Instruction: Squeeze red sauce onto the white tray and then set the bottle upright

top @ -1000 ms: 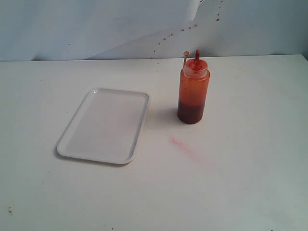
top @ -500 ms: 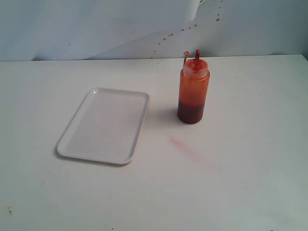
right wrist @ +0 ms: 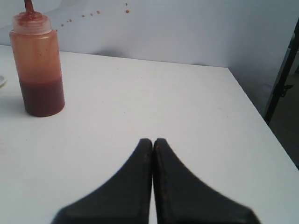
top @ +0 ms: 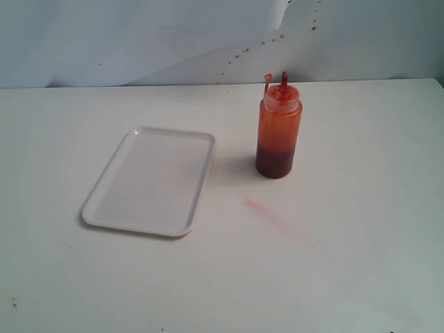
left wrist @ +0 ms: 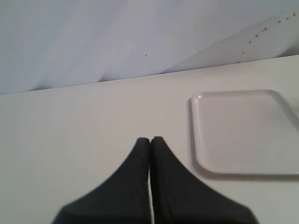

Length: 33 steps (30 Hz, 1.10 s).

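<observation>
The left gripper (left wrist: 150, 140) has its 2 dark jaws pressed together, with nothing between them, over the bare white table (left wrist: 70, 130). The white tray (left wrist: 243, 130) lies flat on the table ahead of those tips and off to one side, well apart from them.

In the exterior view the tray sits in the left half of the table, its long sides running away from the camera and slightly skewed. To its right, near its far right corner but not touching it, the bottle (top: 279, 132) stands upright. The red sauce (top: 275, 161) shows as a dark red band in the bottle's lower part, and the wall above it is tinted orange. The red nozzle (top: 284, 78) points up, with the thin cap (top: 268, 78) standing just beside it. A faint pale-red smear (top: 260, 206) marks the table in front of the bottle.

The right gripper (right wrist: 153, 141) also has its 2 jaws closed against each other and holds nothing. The bottle stands ahead of it and to one side, well apart from the tips.
</observation>
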Motion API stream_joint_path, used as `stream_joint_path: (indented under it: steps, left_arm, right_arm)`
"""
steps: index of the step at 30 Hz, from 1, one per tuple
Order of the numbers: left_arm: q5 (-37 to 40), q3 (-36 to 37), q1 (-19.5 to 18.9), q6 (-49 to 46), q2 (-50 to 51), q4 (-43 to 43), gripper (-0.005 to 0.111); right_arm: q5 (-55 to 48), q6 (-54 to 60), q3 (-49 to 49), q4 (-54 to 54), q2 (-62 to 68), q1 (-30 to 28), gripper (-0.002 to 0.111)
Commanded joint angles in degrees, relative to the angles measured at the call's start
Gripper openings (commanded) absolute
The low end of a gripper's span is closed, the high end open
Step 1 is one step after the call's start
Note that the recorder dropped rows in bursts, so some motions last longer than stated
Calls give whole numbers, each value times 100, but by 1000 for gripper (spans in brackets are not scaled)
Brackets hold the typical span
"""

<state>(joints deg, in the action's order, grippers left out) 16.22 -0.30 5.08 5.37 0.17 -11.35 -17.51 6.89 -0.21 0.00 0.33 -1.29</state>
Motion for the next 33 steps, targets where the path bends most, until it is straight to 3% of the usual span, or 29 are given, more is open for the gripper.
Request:
stream_joint_path:
  steps: [1,33]
  left_arm:
    - [-77,30,-6,16,-17,-30,1]
    - [-115,30,-6,30,-17,94,1]
  right_arm:
    - [11,-8,21,-37,-33,17,0]
    - [11,-8,21,-37,-33,17,0]
